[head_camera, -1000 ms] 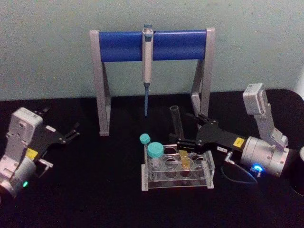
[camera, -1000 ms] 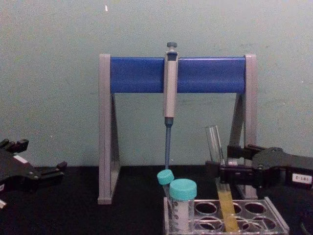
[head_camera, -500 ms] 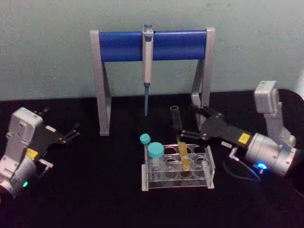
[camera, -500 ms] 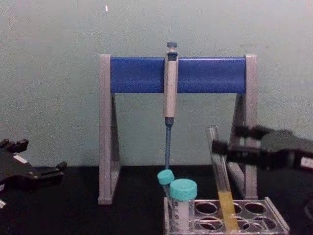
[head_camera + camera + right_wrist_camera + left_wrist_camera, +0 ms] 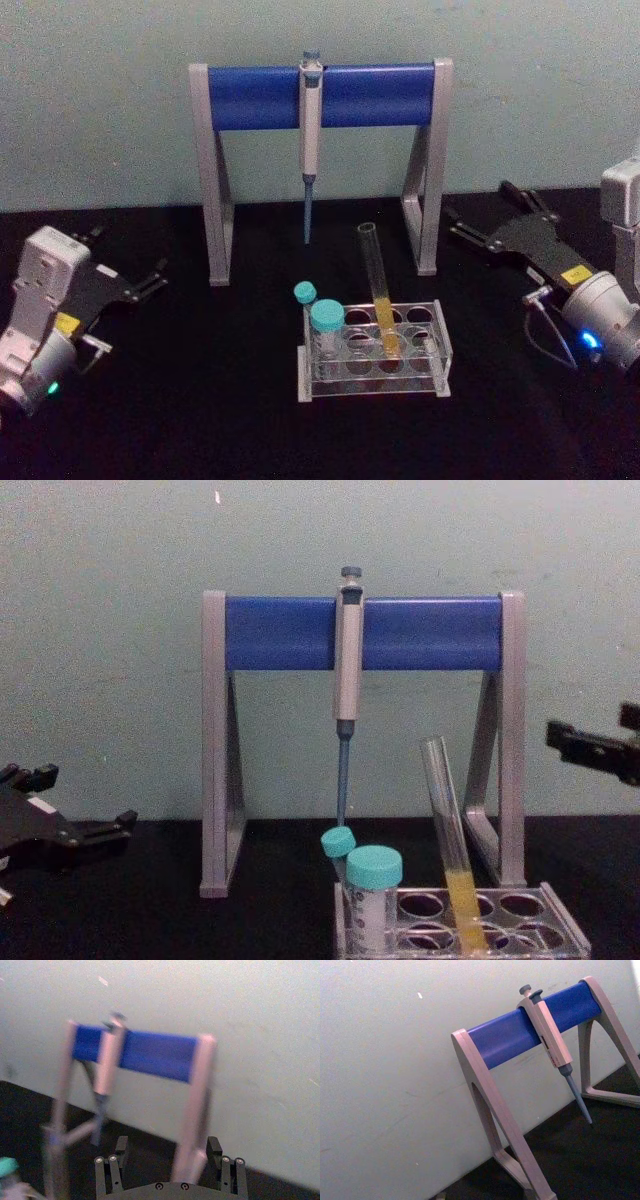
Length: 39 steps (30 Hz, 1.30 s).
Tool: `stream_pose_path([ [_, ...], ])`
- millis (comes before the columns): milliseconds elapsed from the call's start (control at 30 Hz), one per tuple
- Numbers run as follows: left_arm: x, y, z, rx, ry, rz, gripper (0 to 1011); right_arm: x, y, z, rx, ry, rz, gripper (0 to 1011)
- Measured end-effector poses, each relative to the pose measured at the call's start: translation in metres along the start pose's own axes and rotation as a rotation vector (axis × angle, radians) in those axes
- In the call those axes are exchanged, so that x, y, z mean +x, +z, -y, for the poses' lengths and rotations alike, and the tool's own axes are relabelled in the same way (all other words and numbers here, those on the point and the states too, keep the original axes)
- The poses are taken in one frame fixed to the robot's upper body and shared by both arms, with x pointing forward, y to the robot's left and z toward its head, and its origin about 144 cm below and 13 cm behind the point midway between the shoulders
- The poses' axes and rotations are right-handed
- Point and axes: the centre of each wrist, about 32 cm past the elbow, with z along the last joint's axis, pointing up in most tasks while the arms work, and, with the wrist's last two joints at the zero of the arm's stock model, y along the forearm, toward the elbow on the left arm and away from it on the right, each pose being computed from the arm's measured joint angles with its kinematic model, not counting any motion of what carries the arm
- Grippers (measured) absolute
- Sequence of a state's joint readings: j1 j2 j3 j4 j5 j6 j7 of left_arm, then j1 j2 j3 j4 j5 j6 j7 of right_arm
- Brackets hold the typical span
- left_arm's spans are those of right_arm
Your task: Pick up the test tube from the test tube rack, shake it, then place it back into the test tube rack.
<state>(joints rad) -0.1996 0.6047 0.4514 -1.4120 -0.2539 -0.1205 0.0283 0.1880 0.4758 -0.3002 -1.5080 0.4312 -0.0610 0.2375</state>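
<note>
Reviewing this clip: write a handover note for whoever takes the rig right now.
Right hand: open, empty, off to the right of the test tube rack.
Left hand: open, parked far left.
Test tube: leaning in the rack, yellow liquid in its lower part, free of both hands.
Done: tube sits in the rack; shaking cannot be confirmed.
Left: if unshaken, pick, shake, return; otherwise nothing.

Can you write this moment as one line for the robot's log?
test tube: leaning in test tube rack | right pincer: open, clear of tube | left pincer: open, parked left
</note>
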Motion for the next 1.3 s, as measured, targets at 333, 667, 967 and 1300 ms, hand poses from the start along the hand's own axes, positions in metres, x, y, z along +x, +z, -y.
stream_pose_path([
  [333, 0.0, 0.0, 0.0, 0.0, 0.0, 0.0, 1001, -0.004, -0.015, -0.002, -0.18, -0.139, -0.009, 1000],
  [667, 0.0, 0.0, 0.0, 0.0, 0.0, 0.0, 1001, -0.005, -0.025, -0.003, -0.232, -0.152, -0.026, 1000],
  [967, 0.0, 0.0, 0.0, 0.0, 0.0, 0.0, 1001, -0.005, -0.023, -0.003, -0.226, -0.149, -0.023, 1000],
  [1300, 0.0, 0.0, 0.0, 0.0, 0.0, 0.0, 1001, -0.005, -0.023, -0.003, -0.222, -0.146, -0.021, 1000],
])
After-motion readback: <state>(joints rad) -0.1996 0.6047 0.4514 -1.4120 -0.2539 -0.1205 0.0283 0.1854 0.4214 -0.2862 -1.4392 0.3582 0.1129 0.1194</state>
